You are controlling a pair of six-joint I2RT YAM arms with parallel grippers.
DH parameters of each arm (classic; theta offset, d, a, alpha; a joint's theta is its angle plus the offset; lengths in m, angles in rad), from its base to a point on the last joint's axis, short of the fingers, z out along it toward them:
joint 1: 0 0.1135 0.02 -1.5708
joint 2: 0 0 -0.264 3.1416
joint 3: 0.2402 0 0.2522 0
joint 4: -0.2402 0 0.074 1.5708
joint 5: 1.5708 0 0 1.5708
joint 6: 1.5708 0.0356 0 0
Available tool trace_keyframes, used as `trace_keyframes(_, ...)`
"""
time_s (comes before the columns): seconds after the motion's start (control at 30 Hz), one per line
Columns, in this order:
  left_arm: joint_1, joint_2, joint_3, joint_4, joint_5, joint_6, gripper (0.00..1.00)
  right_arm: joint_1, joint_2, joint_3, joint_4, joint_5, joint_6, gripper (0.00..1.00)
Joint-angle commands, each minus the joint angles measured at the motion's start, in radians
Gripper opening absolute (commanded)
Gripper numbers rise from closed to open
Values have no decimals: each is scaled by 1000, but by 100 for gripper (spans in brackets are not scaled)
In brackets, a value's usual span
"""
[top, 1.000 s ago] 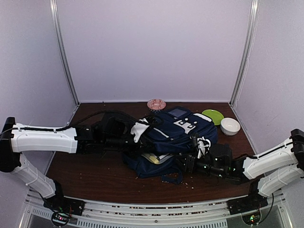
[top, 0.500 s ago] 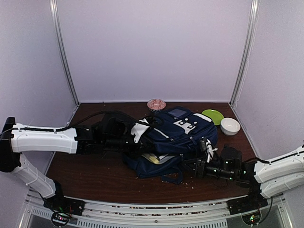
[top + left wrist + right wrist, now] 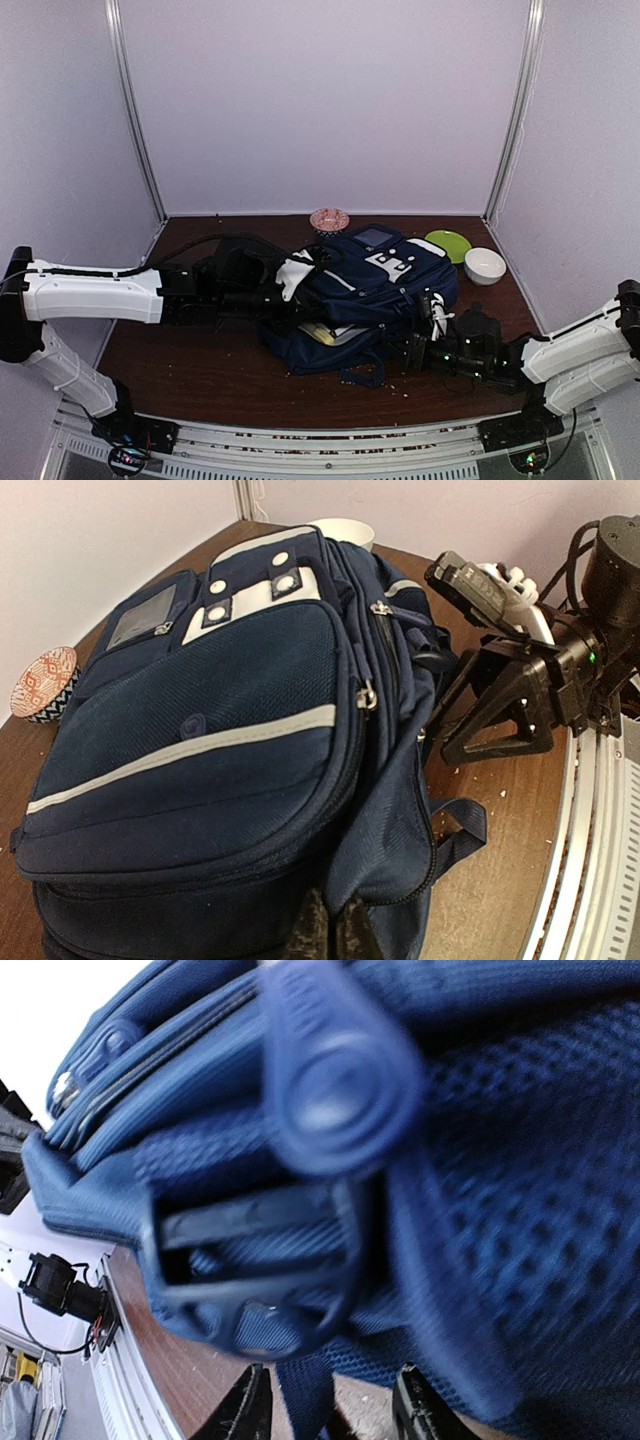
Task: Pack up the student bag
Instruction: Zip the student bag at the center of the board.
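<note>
My right fingers are spread, a strap loose between them at the near edge of the student bag; left fingers tucked against its left side, can't tell their state; bag lies mid-surface; white bowl, green plate, patterned dish behind.

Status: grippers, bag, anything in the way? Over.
Left gripper against large navy-blue fabric backpack, grip unclear. Right gripper open, straddling blue strap. White bowl, green plate beyond it, clear of arms.
</note>
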Motion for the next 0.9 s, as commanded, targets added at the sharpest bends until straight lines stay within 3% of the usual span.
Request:
trace_keyframes(0.0, -5, -54, 17, 85, 8, -15, 0, -43, 48, 30, 96, -44, -44, 41)
trace_keyframes(0.37, -12, -41, 37, 82, 15, -17, 0, -45, 165, 92, 222, -151, -31, 39)
trace_keyframes(0.87, -14, -31, 41, 76, 6, -13, 0, -45, 130, 60, 198, -123, -35, 16)
